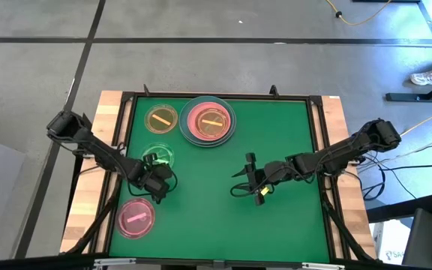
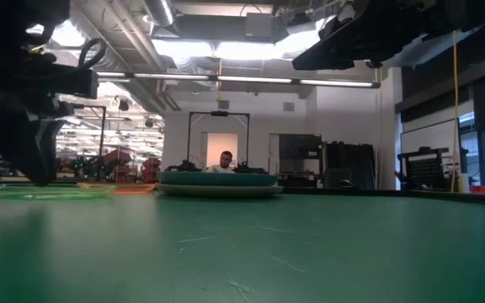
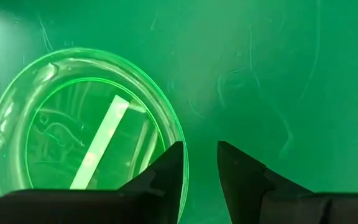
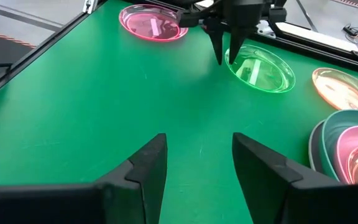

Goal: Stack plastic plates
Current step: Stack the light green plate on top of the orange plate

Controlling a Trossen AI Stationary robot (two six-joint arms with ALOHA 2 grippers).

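A stack of large plates [image 1: 208, 121], grey-white, teal and pink with a small yellow-barred plate on top, sits at the table's far side. A small yellow plate [image 1: 161, 118] lies left of it. A small green plate [image 1: 158, 157] and a small pink plate [image 1: 136, 218] lie flat on the left. My left gripper [image 3: 201, 152] is open and points down at the green plate's [image 3: 79, 137] rim on the side toward the small pink plate. My right gripper [image 4: 197, 149] is open above the bare mat right of centre, touching nothing. My left gripper comes from above, pointing down, with one finger [image 3: 169, 171] over the green plate's rim [image 3: 180, 186] and the other finger [image 3: 238, 174] outside it over the mat. I cannot tell whether it touches the plate, which lies flat on the table.
The green mat [image 1: 291, 142] is bare between the two grippers and along the right side. A dark raised frame [image 1: 317, 150] borders the mat, with wooden strips outside it. Cables and a person's shoe [image 1: 426, 77] show on the floor to the right.
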